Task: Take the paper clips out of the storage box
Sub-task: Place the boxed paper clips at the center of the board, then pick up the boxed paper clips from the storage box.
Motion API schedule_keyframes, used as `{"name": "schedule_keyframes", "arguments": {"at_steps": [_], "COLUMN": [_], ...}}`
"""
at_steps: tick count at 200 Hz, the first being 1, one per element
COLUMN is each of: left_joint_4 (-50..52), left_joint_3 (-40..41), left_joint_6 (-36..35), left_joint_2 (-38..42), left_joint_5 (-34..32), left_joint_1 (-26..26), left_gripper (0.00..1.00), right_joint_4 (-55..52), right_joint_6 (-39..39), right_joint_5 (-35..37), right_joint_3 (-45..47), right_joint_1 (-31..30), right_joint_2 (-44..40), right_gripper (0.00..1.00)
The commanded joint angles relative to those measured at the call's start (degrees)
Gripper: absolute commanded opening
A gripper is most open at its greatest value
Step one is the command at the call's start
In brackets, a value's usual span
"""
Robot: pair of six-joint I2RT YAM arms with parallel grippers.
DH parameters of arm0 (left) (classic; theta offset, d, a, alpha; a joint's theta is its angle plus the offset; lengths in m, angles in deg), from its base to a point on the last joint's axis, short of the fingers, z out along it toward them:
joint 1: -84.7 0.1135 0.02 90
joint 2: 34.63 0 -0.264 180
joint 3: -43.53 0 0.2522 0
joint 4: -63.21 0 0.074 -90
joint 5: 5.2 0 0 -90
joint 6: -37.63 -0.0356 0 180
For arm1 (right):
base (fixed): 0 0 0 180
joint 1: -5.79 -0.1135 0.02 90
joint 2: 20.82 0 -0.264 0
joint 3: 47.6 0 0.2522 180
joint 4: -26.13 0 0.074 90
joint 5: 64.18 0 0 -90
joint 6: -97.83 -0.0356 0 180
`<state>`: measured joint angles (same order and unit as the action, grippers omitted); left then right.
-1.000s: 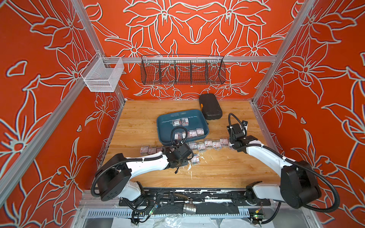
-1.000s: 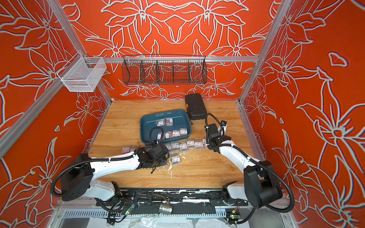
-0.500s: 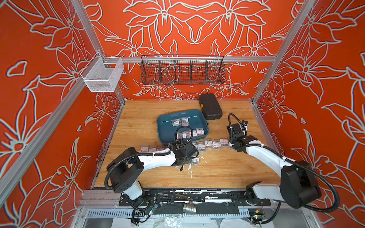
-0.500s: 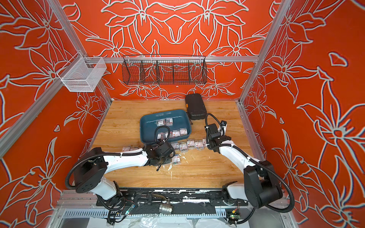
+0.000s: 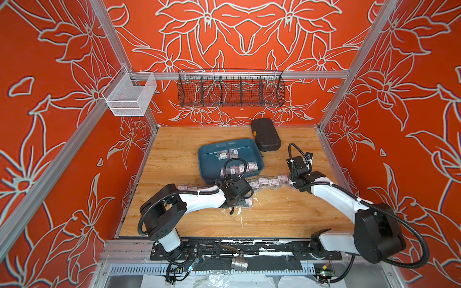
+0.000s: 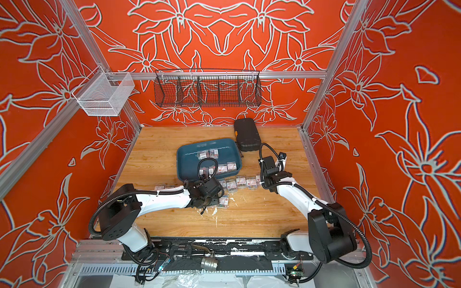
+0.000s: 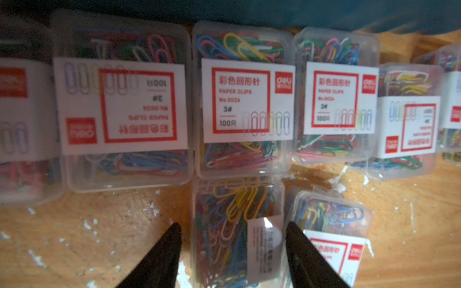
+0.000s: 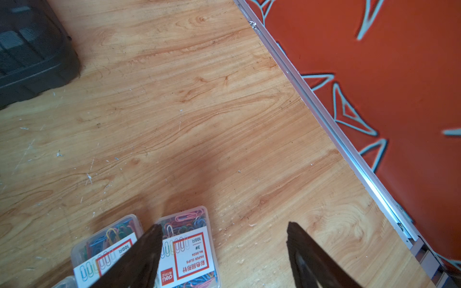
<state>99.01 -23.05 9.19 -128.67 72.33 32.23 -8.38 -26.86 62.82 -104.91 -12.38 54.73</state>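
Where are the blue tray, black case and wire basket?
blue tray (image 5: 212, 162): a top view, bare floor.
black case (image 5: 266, 135): a top view, lid middle.
wire basket (image 5: 230, 91): a top view, front mesh.

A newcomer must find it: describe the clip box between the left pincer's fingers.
Start at the teal storage box; a row of clear paper-clip boxes lines the table along its near wall. Just in front sit two more; the wanted one lies between the tips of the left pincer. Unlike its red-framed neighbours, it shows only a small fine-print white tag.
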Motion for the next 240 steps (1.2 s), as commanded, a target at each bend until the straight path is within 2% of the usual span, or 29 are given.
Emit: {"name": "schedule_keyframes", "arguments": {"at_steps": [1,54,89,131,151,165,207,240], "left_joint_4": [1.6,0.8,2.9,11.4,13.0,15.2,23.7,19.2], "left_joint_3": [0.3,1.2,1.6,1.4,1.9,0.4,-11.5,-15.3], "left_joint_6": [0.4,-0.2,-1.5,-6.8,-11.3,-14.2,-20.1,-24.8], "left_joint_2": [2.1,5.3,10.1,23.1,29.2,32.6,35.6,32.0], "left_joint_5": [-0.3,0.6,-0.8,-10.7,-17.3,-20.1,-17.8,-12.8], "left_joint_1": [-0.4,-0.7,-0.7,-0.7,-0.7,0.3,6.5,9.8], "left_gripper": [0.68,0.68,0.67,0.67,0.69,0.75,0.82,0.86], "right_joint_4": [-1.0,-1.1,-1.1,-1.1,-1.2,-1.5,-0.5,-2.3], "right_joint_6": [-0.3,-0.3,-0.2,0.4,1.1,1.3,1.4,-0.3], "right_joint_5": [-0.1,-0.1,-0.2,-0.9,-2.0,-3.1,-7.5,-2.0], "right_joint_3": [-0.9,-0.9,-1.0,-1.7,-2.1,-2.4,-2.1,-1.7], "right_joint_1": [0.1,0.1,0.1,0.1,0.1,0.1,0.1,0.1], "right_joint_2": [-0.4,-0.4,-0.3,0.6,0.8,0.8,-0.5,-0.6], "right_gripper": [0.81,0.81,0.81,0.79,0.79,0.79,0.78,0.79]}}
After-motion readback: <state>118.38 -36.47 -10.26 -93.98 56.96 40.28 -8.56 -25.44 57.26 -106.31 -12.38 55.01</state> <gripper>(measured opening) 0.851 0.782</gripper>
